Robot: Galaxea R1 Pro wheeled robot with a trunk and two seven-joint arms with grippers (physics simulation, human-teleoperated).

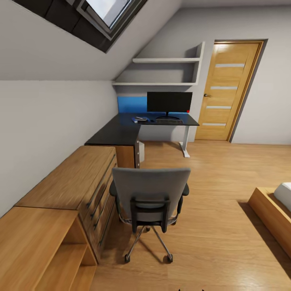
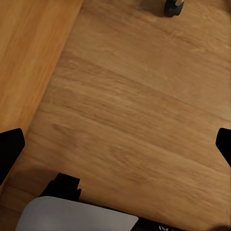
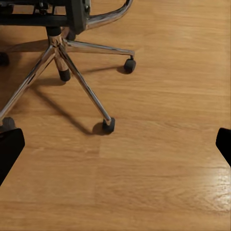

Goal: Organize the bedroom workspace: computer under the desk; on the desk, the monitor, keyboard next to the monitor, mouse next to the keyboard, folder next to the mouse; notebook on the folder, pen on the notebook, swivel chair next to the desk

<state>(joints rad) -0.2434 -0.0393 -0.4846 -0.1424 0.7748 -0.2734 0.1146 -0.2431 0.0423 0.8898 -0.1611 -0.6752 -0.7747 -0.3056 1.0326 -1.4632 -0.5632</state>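
left claw (image 2: 115,144): fingers spread wide, aimed downward | right claw (image 3: 115,144): same

My left gripper (image 2: 115,144) hangs wide open over the wooden floor (image 2: 139,120), nothing between its black fingertips (image 2: 9,147). A black caster (image 2: 174,6) sits at one o'clock.

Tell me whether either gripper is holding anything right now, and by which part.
Nothing is held. The left gripper and right gripper both have fingertips spread wide over bare wooden floor.
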